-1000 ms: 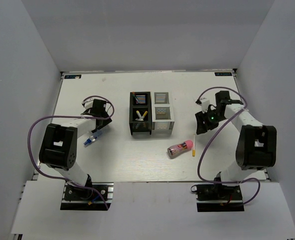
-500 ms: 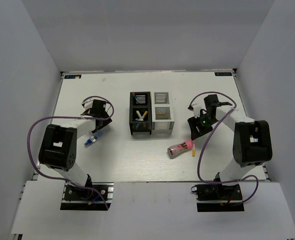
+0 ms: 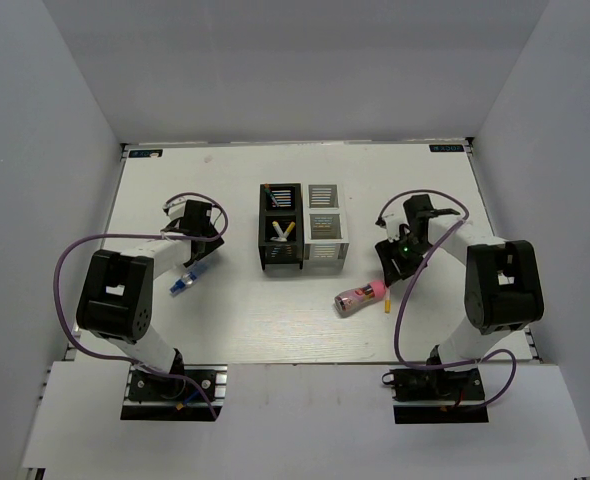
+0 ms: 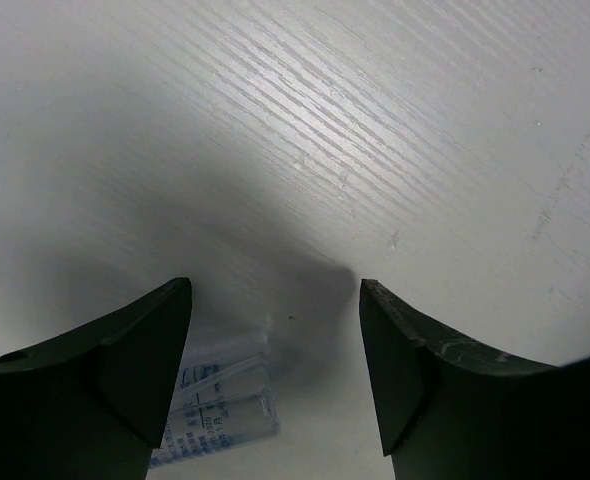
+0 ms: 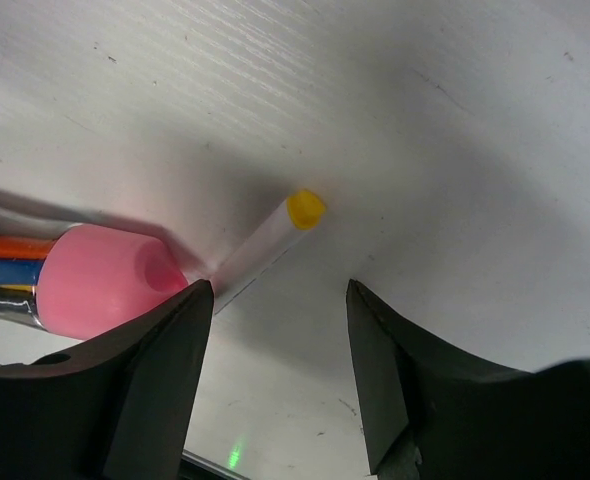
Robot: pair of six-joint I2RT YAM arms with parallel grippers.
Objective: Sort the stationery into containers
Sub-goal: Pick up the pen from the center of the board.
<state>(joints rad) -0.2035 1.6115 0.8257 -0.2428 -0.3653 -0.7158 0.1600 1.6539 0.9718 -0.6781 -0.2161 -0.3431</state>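
**Q:** Which objects are shown?
**A:** On the pale wood-grain table (image 3: pixel 245 330), two rectangular mesh containers are set touching, each with two square compartments: a black organiser (image 3: pixel 280 250) holding thin pens (image 3: pixel 283 231), and a white organiser (image 3: pixel 325 250). One pink cylinder (image 5: pixel 95 275), one translucent yellow-capped pen (image 5: pixel 265 240) and one blue-capped bottle (image 3: pixel 183 281) lie loose.

**Q:** How are the arms posed?
**A:** The left arm (image 3: pixel 125 250) and right arm (image 3: pixel 475 235) are folded low. The left tool (image 4: pixel 273 300) is spread above the bottle. The right tool (image 5: pixel 275 300) is spread over the pen. Nothing is pinched.
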